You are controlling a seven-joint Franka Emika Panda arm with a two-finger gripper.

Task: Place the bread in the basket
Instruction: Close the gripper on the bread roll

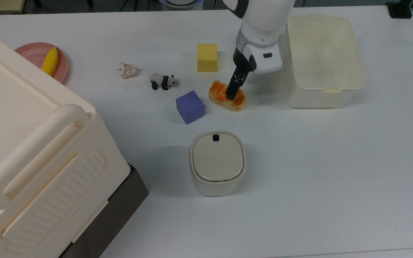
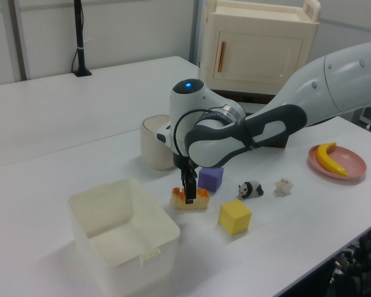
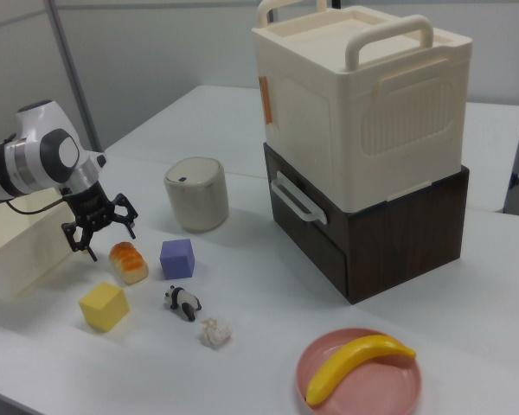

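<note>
The pincer (image 3: 99, 226) hovered spread wide over the bread (image 3: 128, 262), which lay on the table (image 1: 335, 161) between the purple cube (image 1: 190, 106) and the basket (image 1: 350, 86). Best play, I reckoned: drop straight, straddle the loaf's narrow width, then squeeze.

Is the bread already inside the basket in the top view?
No, the bread lies on the white table between the purple cube and the basket, under the gripper.

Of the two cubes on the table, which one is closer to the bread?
The purple cube; it sits just beside the bread, while the yellow cube lies farther off.
</note>
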